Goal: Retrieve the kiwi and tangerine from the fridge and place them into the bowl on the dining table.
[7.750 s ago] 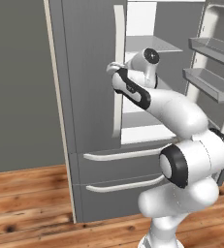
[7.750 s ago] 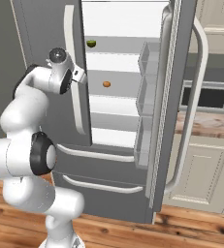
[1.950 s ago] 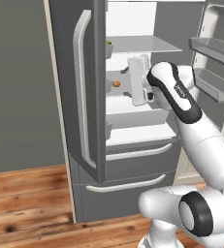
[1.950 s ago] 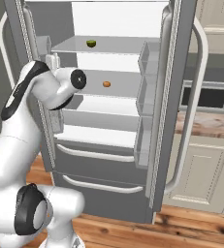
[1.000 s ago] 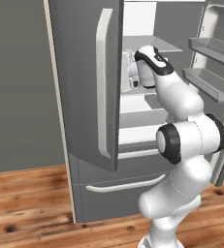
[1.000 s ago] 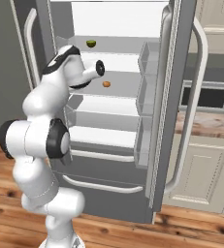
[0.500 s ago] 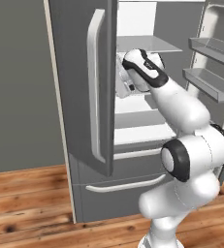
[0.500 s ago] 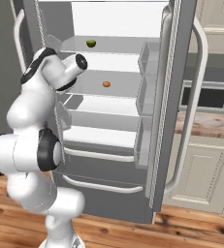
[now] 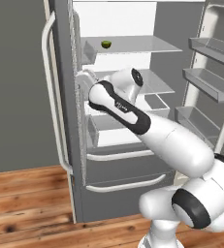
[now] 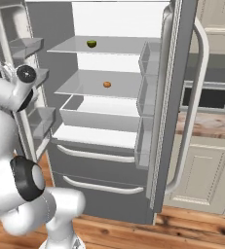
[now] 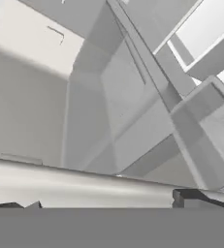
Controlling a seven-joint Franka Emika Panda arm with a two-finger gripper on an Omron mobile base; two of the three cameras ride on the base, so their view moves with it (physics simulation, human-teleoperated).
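The fridge (image 10: 114, 146) stands in front of me with both upper doors swung wide, its white shelved interior exposed and its two lower drawers shut. The left door (image 9: 60, 97) shows its grey outer face and long curved white handle in the left base view, and in the right base view its inner side carries door bins. The right door (image 10: 175, 107) hangs open toward the cream cabinets (image 10: 201, 170) and the wall counter with a microwave (image 10: 209, 97) set behind it. My arm (image 9: 147, 126) bends up from the base and reaches toward the inner edge of the left door. My gripper (image 9: 84, 78) sits right at that door edge, beside the door bins, and my jaws stand spread wide with nothing between them; in the hand view one dark finger tip (image 11: 188, 197) shows low down, close against grey door panels and a pale rail. The tangerine (image 10: 107, 84) rests on the middle shelf, well apart from my gripper. The kiwi (image 10: 91, 44) sits on the top shelf, above the tangerine and a little to its left in the right base view.
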